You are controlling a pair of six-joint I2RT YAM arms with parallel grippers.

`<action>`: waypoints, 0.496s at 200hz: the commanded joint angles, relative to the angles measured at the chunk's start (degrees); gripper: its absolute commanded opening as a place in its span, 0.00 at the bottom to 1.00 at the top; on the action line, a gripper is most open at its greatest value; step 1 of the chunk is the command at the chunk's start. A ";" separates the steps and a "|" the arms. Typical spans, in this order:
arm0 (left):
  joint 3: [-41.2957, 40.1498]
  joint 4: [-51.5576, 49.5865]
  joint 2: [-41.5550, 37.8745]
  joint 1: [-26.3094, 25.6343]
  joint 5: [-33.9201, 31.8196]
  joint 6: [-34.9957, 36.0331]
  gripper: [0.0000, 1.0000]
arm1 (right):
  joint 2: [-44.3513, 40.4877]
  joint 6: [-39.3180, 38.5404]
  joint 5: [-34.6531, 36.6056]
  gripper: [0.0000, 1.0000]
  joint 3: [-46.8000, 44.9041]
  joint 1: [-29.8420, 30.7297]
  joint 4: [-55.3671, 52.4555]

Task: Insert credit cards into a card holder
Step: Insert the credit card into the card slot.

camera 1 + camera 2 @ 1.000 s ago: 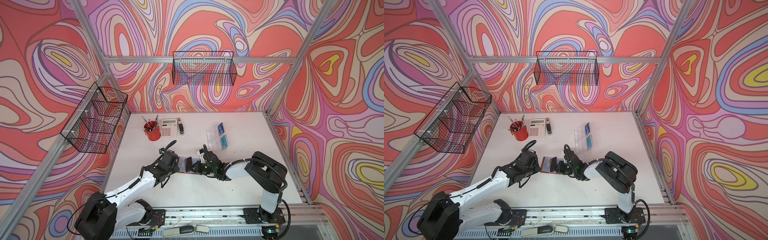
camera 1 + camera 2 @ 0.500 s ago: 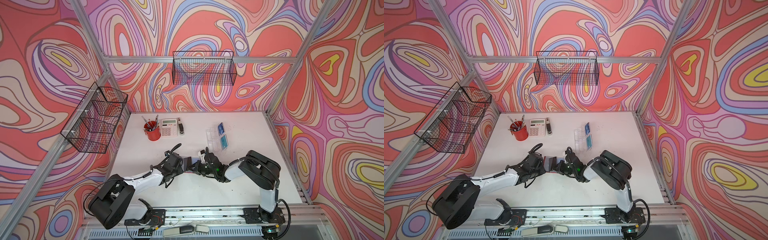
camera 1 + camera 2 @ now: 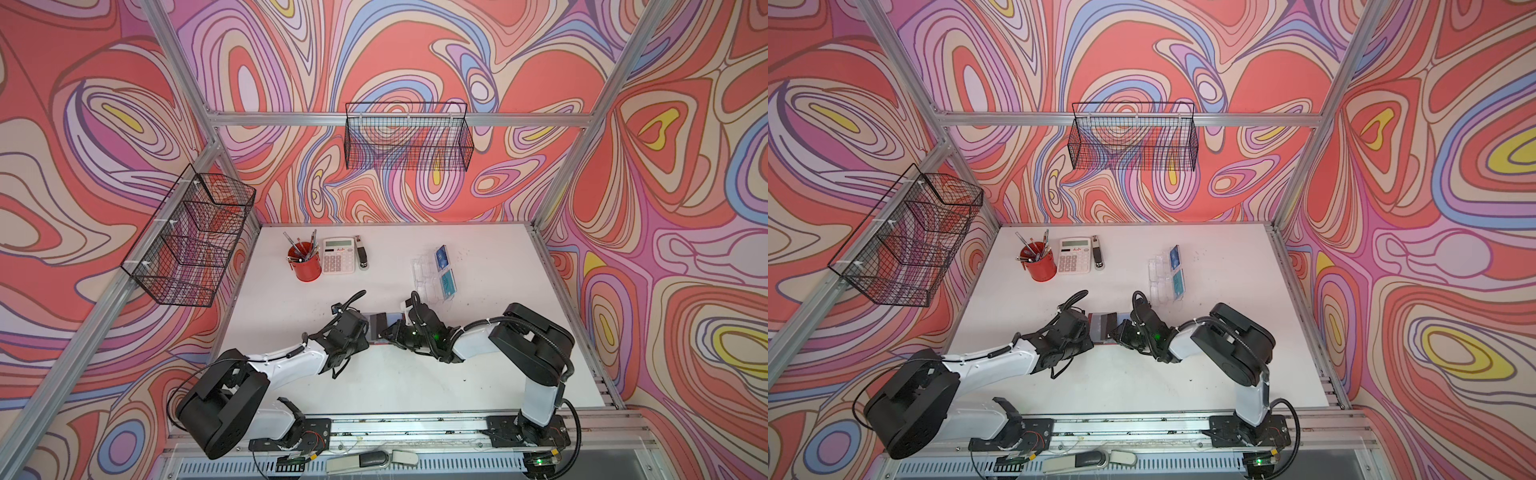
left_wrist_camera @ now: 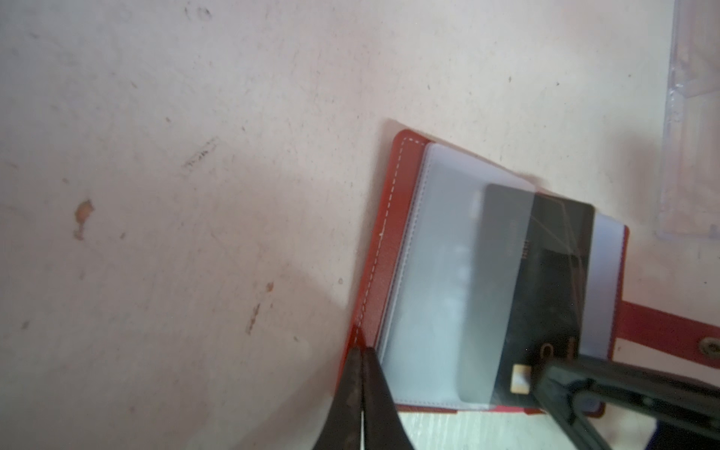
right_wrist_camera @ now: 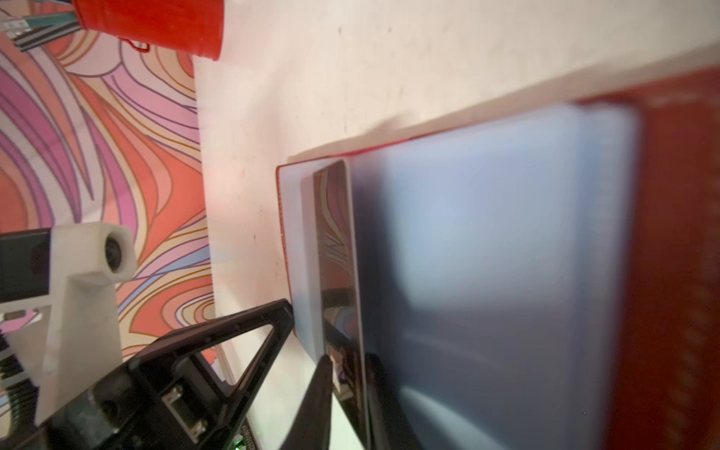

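Card holder (image 4: 383, 249) corner pinched in left claw (image 4: 360, 350), right claw (image 5: 346, 366) straddling card (image 5: 337, 241), grip unclear

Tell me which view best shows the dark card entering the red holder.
Left wrist: the card lies face-on, half under a clear sleeve of the card holder. The right wrist view sees it nearly edge-on; in both top views it is tiny and indistinct.

The card holder (image 5: 662, 253) sits so close in the right wrist view that it looks all fuzzy, and the picture's edge cuts it off. The dark card (image 4: 545, 272) is half under a cloudy sleeve (image 4: 440, 253) (its words are too dim to read). In both top views the arms hide most of the card holder. The print on the blue card (image 3: 441, 257) is too tiny to read.
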 commanded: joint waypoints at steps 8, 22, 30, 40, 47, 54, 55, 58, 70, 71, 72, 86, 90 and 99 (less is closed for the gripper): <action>-0.64 -3.98 -1.70 -0.47 0.96 -0.02 0.08 | -4.11 -7.28 9.75 0.26 4.17 0.00 -17.26; -0.23 -4.09 -2.06 -0.47 1.47 0.40 0.08 | -5.63 -9.07 11.03 0.28 5.80 -0.04 -20.75; 0.11 -4.39 -2.36 -0.47 1.68 0.72 0.08 | -5.45 -9.51 10.92 0.29 6.01 -0.01 -20.98; 0.64 -5.15 -2.83 -0.47 1.17 0.95 0.08 | -4.99 -9.67 10.22 0.29 6.11 0.00 -20.22; 1.01 -5.93 -3.27 -0.47 0.44 0.95 0.08 | -4.82 -9.75 9.57 0.29 6.34 0.00 -19.71; 1.06 -6.63 -3.91 -0.41 -0.35 0.95 0.08 | -3.07 -9.93 9.02 0.29 6.83 -0.08 -19.58; 1.06 -6.68 -4.04 -0.40 -0.47 0.95 0.09 | -2.89 -9.97 8.99 0.29 6.91 -0.04 -19.58; 1.06 -6.92 -4.30 -0.42 -0.85 0.95 0.09 | -2.45 -10.12 8.82 0.29 7.16 -0.01 -19.74; 1.06 -7.79 -5.54 -0.34 -2.17 0.95 0.10 | -1.10 -10.18 8.19 0.29 7.83 -0.08 -20.10; 1.06 -7.88 -5.60 -0.32 -2.26 0.95 0.10 | -1.02 -10.22 8.09 0.29 7.85 -0.08 -19.97; 1.06 -7.96 -5.68 -0.31 -2.31 0.95 0.11 | -0.94 -10.20 8.04 0.29 7.81 -0.04 -19.86; 1.06 -8.63 -6.73 -0.14 -2.87 1.20 0.12 | -0.58 -9.85 7.25 0.29 7.27 0.23 -18.42; 1.06 -8.74 -6.88 -0.12 -2.88 1.34 0.12 | -0.52 -9.87 7.04 0.29 7.20 0.33 -18.07; 1.07 -8.83 -6.99 0.05 -2.97 1.63 0.13 | -0.64 -9.83 6.97 0.29 7.16 0.65 -17.80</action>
